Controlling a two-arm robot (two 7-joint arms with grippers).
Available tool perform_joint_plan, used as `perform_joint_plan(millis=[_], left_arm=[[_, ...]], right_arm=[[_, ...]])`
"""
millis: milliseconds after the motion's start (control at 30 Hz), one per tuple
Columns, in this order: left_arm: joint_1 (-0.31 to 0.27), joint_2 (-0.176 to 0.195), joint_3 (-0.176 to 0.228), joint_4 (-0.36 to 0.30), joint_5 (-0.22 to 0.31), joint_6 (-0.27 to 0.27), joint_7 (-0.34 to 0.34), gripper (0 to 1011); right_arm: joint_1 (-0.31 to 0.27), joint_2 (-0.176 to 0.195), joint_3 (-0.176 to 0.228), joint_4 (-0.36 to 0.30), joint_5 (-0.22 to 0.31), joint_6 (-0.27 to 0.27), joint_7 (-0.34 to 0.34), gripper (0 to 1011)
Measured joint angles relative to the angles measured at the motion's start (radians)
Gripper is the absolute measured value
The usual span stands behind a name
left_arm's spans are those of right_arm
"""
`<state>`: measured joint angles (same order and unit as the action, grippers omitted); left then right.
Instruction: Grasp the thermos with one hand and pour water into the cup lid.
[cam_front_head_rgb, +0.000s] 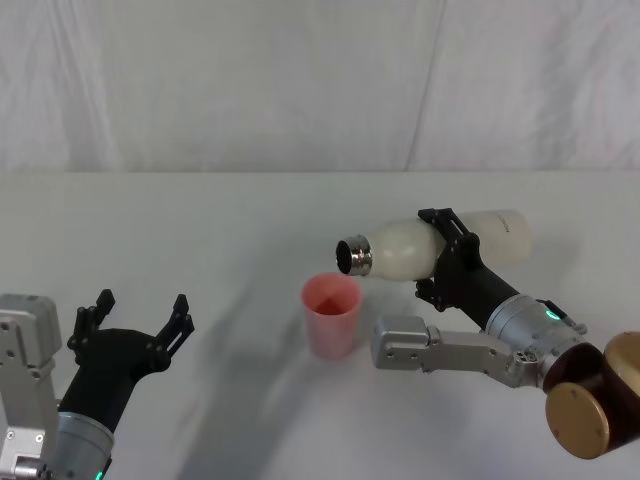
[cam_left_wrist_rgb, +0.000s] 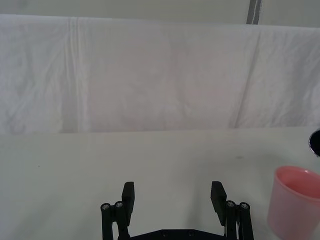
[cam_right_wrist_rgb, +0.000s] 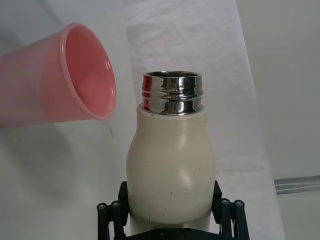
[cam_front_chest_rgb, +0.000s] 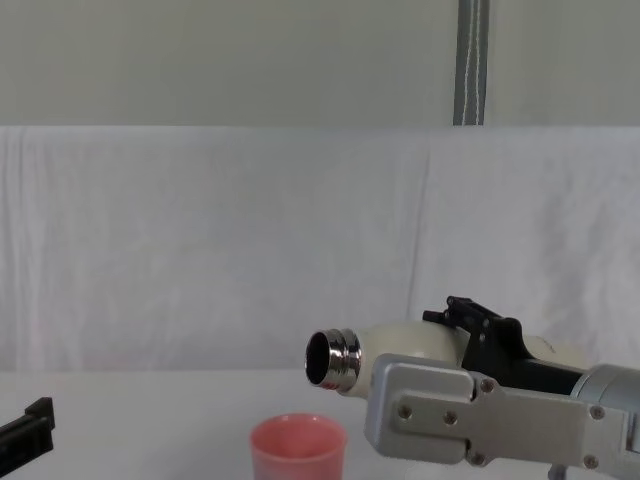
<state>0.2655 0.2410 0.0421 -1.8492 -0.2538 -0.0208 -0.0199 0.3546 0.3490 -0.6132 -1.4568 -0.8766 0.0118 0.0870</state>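
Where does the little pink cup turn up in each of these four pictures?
Head view: cup lid at centre, upright on the table, just below the thermos mouth.
Left wrist view: cup lid at the lower right edge.
Right wrist view: cup lid at the upper left, beside the steel neck.
Chest view: cup lid at bottom centre.
Shared landmark: the thermos's shiny neck.

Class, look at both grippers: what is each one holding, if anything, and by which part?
The right gripper holds the thermos around the middle of its body, tipped nearly level over the cup lid. The left gripper is open, holding nothing.
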Motion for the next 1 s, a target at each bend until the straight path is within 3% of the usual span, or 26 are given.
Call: perform_joint_plan(millis=[633,1000], left_arm=[[0.000,0.000,0.000,0.000,0.000,0.000,0.000,1001],[0.000,0.000,0.000,0.000,0.000,0.000,0.000,1001]], right_arm=[[0.019,0.007,-0.009,-0.002,-0.025,0.008,0.014,951],[0.038,0.018,-0.039,-0.010,-0.071,0.025,0.036,951]])
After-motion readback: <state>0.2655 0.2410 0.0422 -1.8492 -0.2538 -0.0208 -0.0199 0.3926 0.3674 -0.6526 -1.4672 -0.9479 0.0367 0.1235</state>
